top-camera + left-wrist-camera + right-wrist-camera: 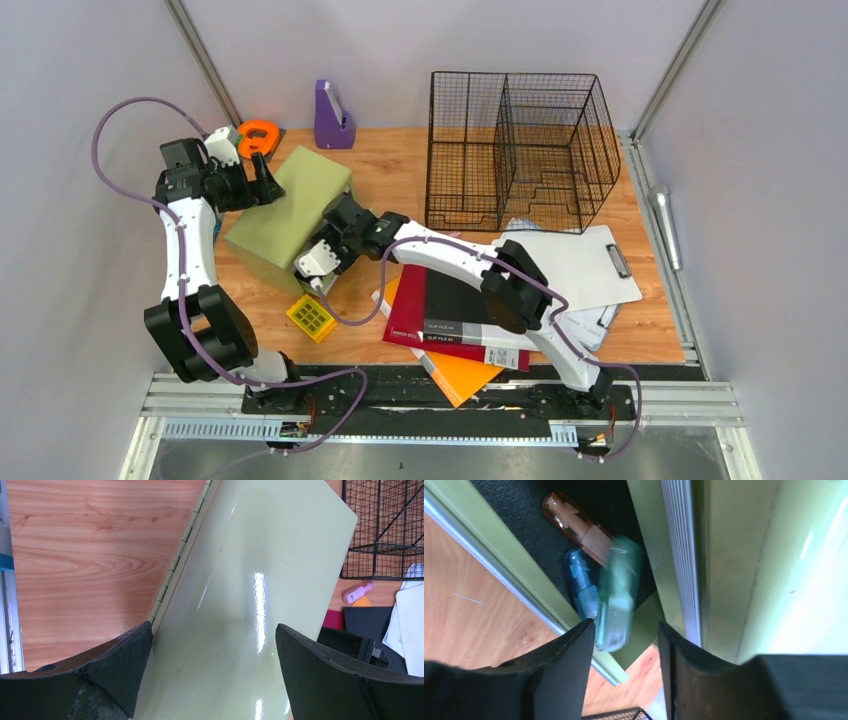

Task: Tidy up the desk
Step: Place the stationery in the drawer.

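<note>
On the desk [400, 165] stands a pale green cabinet with its drawer pulled open. My left gripper [265, 180] is at the left edge of the cabinet's top, and in its wrist view it [214, 626] is open, with the glossy cabinet top behind its fingers. My right gripper [312, 268] reaches into the cabinet's open drawer. It [626, 624] is open. Just past its fingertips a blurred teal marker [619, 595] drops onto the black lining [524, 525], beside a blue marker [583, 587] and an orange marker [579, 522].
A black wire basket [515, 150] stands at the back right. In front of it lie a clipboard [575, 265], red and black files [450, 310] and an orange folder [465, 378]. A yellow block [311, 317] lies near the cabinet, with an orange tape dispenser [258, 137] and a purple holder [333, 117] behind it.
</note>
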Available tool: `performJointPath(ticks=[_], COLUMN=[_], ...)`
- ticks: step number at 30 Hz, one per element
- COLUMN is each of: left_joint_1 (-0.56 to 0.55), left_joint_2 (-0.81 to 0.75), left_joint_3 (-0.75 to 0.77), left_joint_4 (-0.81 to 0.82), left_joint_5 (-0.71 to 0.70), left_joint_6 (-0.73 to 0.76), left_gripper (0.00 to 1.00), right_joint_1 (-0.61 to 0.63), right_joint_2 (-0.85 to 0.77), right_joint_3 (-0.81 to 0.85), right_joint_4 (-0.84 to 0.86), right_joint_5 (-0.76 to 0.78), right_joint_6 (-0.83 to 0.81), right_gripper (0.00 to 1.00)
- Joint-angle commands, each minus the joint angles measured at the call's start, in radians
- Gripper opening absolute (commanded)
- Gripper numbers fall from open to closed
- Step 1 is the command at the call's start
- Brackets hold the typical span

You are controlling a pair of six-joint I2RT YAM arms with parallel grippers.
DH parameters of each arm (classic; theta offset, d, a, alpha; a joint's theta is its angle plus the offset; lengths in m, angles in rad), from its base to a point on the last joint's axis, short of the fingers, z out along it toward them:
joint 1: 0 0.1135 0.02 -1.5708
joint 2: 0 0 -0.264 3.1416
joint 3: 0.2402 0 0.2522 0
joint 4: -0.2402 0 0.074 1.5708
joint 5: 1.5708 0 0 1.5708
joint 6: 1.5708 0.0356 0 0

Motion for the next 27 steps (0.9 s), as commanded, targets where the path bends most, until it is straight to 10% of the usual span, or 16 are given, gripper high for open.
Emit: performJointPath(ticks=[1,27], left_joint_1=[-0.014,-0.015], left_joint_2=[0.009,0.012], left_joint_3=[0.016,0.023], left_joint_4=[-0.049,-0.047], left_joint_5=[0.024,0.033], left_joint_6=[-0.020,-0.030], left_gripper=[1.00,1.00], right_joint_1=[0.003,-0.351], right_joint_2=[-0.012,-0.374], right_joint_3=[0.036,-0.431], right_joint_4=[0.123,-0.271], right_joint_5=[0.044,-0.220], right_joint_6=[-0.016,0.324], right_gripper=[0.56,0.57])
